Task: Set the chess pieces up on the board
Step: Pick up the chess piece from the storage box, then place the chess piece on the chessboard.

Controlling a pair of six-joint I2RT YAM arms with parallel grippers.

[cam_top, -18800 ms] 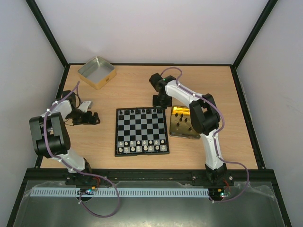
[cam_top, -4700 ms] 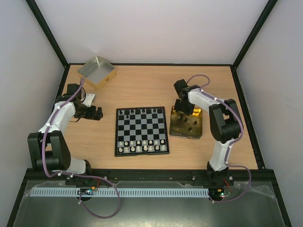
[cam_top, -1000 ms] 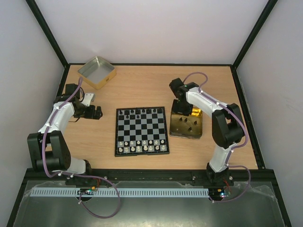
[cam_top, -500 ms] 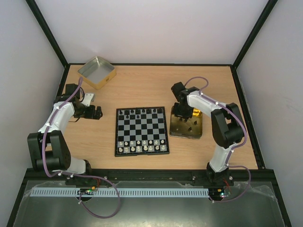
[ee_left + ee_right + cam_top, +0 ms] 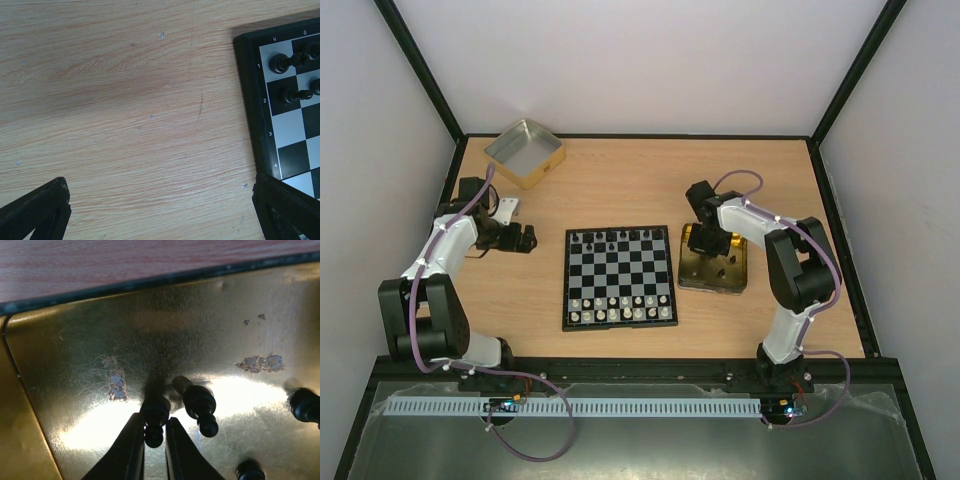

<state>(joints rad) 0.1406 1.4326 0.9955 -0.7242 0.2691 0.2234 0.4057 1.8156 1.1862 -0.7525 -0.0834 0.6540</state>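
Note:
The board [image 5: 566, 280] lies mid-table with black chess pieces [image 5: 617, 237] along its far rows and silvery-white ones along the near rows. My right gripper [image 5: 705, 240] is down inside the gold tin [image 5: 738, 282]. In the right wrist view its fingers [image 5: 134, 440] are closed on either side of a black pawn [image 5: 155, 412] standing on the tin floor [image 5: 150, 330]. Another pawn [image 5: 201, 407] stands just to its right, and two more [image 5: 305, 406] are nearby. My left gripper [image 5: 527, 240] is open and empty over bare wood [image 5: 160, 210], left of the board's corner [image 5: 250, 115].
A silver-lined square tin [image 5: 525, 152] sits at the far left corner. Black frame rails [image 5: 835, 230] border the table on both sides. The gold tin sits close against the board's right edge.
My right gripper has moved from the gold tin's far edge towards me and down into the tin, onto a pawn. The left arm has risen a little.

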